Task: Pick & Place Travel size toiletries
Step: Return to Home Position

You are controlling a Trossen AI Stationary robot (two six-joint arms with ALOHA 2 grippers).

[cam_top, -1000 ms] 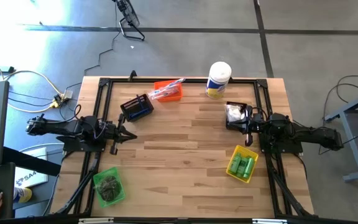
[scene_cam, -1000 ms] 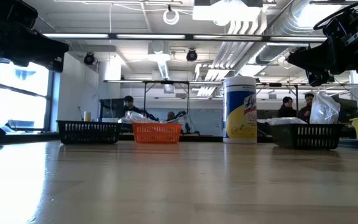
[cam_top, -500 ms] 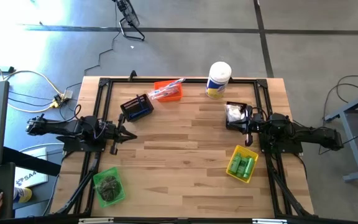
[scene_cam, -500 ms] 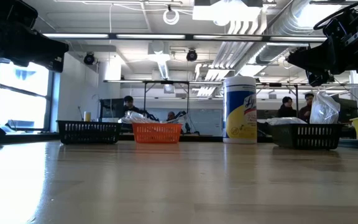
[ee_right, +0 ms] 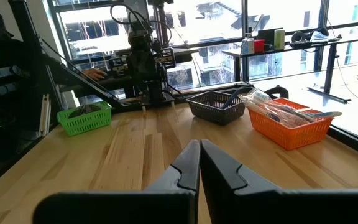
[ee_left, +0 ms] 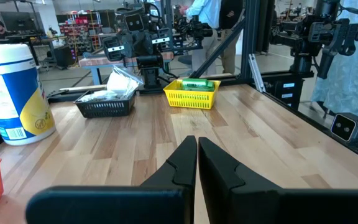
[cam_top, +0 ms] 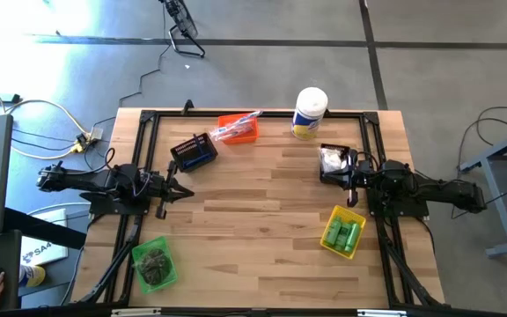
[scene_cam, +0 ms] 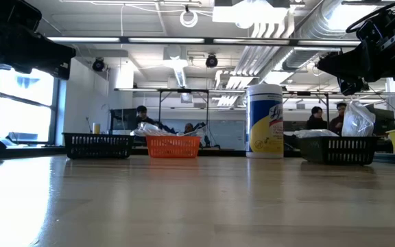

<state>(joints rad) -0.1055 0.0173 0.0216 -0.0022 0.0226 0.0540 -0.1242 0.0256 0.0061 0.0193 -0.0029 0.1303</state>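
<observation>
Nearest me on the table [cam_top: 262, 216] sit two of the small bins; the green bin [cam_top: 136, 254], at the near corner on the left arm's side, holds the dark round bundles [cam_top: 155, 261], and the yellow bin [cam_top: 350, 214], towards the right arm's side, holds the green mini bottles [cam_top: 342, 234]; a little farther in, the two arms are held well above the table at its side edges, facing each other across the bare boards; the left end effector [ee_left: 197, 144] has its fingers pressed together with nothing between them, and the right end effector [ee_right: 199, 146] is the same, pressed together and carrying nothing; both look parked rather than reaching; beyond them, the left black bin [cam_top: 180, 147] has a blue item [cam_top: 197, 157] in it, though from here I cannot make out just what, and the right black bin [cam_top: 323, 176], just beside the right arm's tip, is filled with the white cotton packs [cam_top: 332, 159]; farthest off, near the back edge, the orange bin [cam_top: 253, 137] carries the clear-wrapped packets [cam_top: 247, 117], which stick out over its rim, and the white canister [cam_top: 310, 113] with the yellow label stands upright to one side of it, apart from every bin; I can find no toiletry lying loose on the wood, so I would judge the sorting finished, every piece I can see being in a bin, with nothing left but for the arms to settle at rest.
</observation>
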